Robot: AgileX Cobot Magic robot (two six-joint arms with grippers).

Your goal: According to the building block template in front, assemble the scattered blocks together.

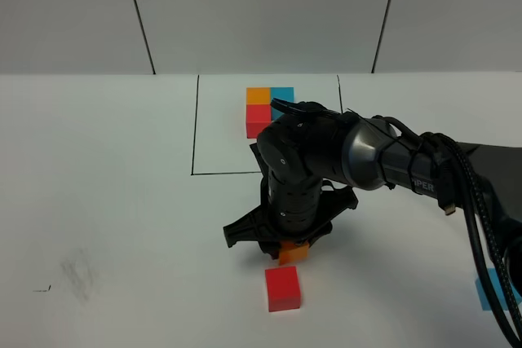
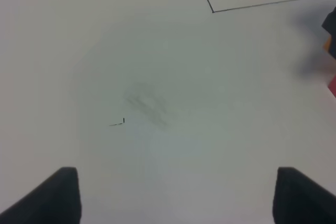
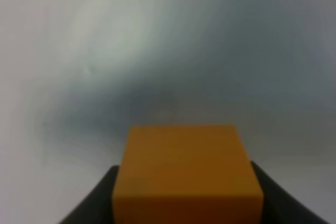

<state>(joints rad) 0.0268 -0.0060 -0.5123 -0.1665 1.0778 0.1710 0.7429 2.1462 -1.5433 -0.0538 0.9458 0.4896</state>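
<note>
Orange cube (image 3: 186, 171) is pinched between the right gripper (image 1: 291, 248) jaws. Red cube (image 1: 283, 288) lies near at its 6 o'clock, light blue cube (image 1: 488, 292) well apart toward 3, framed template (image 1: 259, 112) at 12. Left gripper (image 2: 176, 198) jaws are spread above the white table (image 2: 157, 51).

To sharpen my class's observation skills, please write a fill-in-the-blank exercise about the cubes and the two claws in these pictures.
1. The held cube in the shut right claw is ___.
2. The loose red cube lies ___ the black-line frame.
3. In the template, the framed orange cube has a ___ one beside it.
4. The left claw stands ___ over the table.

Missing words: orange; outside; blue; open.
</note>
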